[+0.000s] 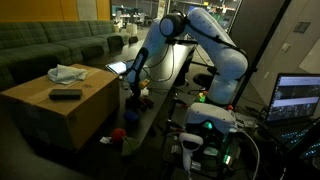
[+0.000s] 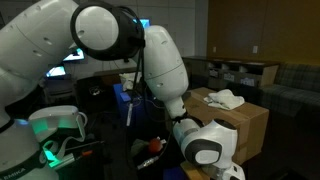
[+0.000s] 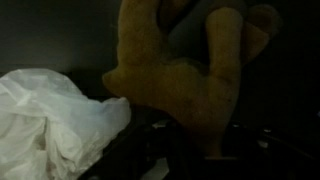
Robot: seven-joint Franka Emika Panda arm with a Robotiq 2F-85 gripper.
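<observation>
In the wrist view a tan plush toy (image 3: 185, 70) fills the upper middle, blurred and very close. Its lower part tapers down between my dark gripper fingers (image 3: 210, 150), which are closing on it. A crumpled white plastic bag (image 3: 45, 120) lies to its left. In an exterior view my gripper (image 1: 130, 88) hangs low beside a cardboard box (image 1: 60, 110), just above a dark low surface. In the other exterior view the wrist (image 2: 205, 145) is close to the camera and the fingers are hidden.
A black remote (image 1: 66, 95) and a crumpled white cloth (image 1: 68, 73) lie on the cardboard box. A red object (image 1: 118, 133) lies on the dark table beside it. A green sofa (image 1: 50, 45) stands behind. A lit monitor (image 1: 297, 98) and cables stand near the robot base.
</observation>
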